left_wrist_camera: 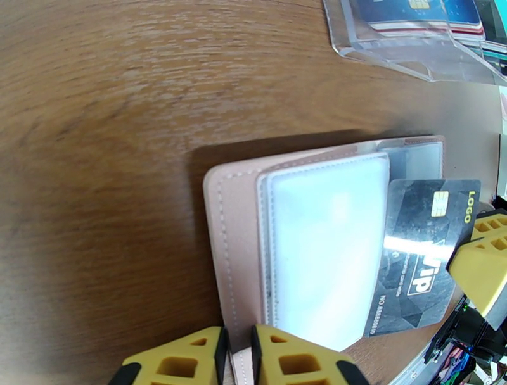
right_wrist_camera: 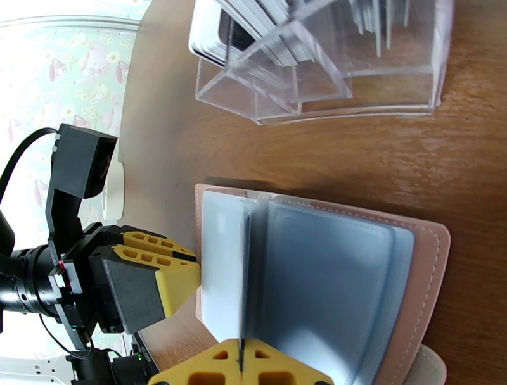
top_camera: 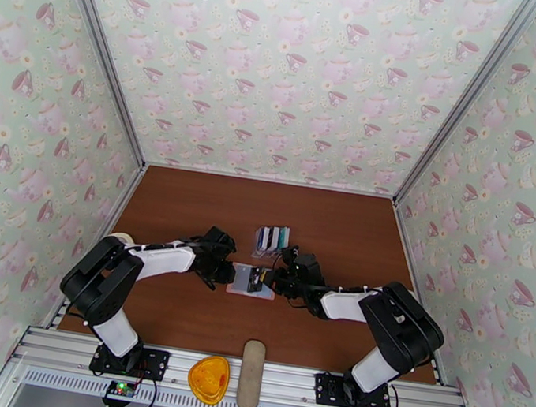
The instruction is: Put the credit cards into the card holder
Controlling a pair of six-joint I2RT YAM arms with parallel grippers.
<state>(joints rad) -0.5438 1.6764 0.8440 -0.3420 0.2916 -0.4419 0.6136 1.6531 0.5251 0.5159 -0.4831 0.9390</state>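
Brown wood-grain table (top_camera: 187, 213), teacup-wallpaper walls (top_camera: 287, 68) on three sides. One pink stitched holder (left_wrist_camera: 234, 253) lies open mid-table, frosted plastic sleeves up. My left end effector (left_wrist_camera: 239, 354) is narrow, pinching its cover edge. Right end effector (right_wrist_camera: 241, 354) is clamped on one glossy black card (left_wrist_camera: 418, 253), partly under a sleeve. One clear rack (right_wrist_camera: 329, 95) just beyond holds more cards (top_camera: 272, 237), count unclear.

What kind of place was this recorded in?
Probably a staged robot test booth, not a home: teacup-patterned wallpaper panels in aluminium framing enclose a brown table, with a metal mounting rail along its near edge.
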